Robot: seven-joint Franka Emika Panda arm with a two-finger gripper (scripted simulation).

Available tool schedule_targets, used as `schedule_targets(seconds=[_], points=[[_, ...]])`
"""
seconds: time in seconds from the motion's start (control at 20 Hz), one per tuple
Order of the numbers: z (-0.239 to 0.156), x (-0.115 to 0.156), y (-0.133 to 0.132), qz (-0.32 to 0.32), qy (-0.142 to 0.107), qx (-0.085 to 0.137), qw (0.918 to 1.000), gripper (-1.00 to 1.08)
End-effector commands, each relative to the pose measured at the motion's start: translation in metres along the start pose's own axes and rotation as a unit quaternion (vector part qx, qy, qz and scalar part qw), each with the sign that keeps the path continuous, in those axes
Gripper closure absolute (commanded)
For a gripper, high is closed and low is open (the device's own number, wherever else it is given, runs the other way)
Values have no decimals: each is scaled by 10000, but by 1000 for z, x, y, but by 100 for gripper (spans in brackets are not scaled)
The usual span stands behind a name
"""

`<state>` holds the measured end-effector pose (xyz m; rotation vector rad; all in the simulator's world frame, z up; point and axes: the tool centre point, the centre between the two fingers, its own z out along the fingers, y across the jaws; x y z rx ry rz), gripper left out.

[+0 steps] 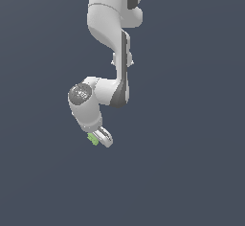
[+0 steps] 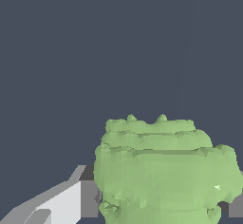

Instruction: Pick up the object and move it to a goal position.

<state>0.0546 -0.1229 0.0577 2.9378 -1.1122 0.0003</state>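
Observation:
The object (image 1: 93, 140) is a tiny light-green bumpy lump sitting at the tips of my white gripper (image 1: 100, 138), below the bent arm in the exterior view. In the wrist view the object (image 2: 163, 171) looms large and fills the gap between the fingers. One white and grey finger (image 2: 71, 203) presses against one of its sides. Only a grey sliver of the other finger (image 2: 236, 208) shows at the opposite side. My gripper (image 2: 163, 201) is shut on the object. No goal marker shows in either view.
Plain dark grey-blue ground (image 1: 191, 172) lies all around, with no other objects, edges or containers in sight. The arm's white links (image 1: 107, 24) rise toward the top of the exterior view.

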Motion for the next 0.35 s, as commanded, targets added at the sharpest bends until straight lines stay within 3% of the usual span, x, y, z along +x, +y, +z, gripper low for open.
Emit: schedule_targets(seconds=[0.0, 0.3], points=[[-1, 8, 3, -8, -1, 1, 10000, 108], [-2, 15, 5, -8, -1, 1, 10000, 108]])
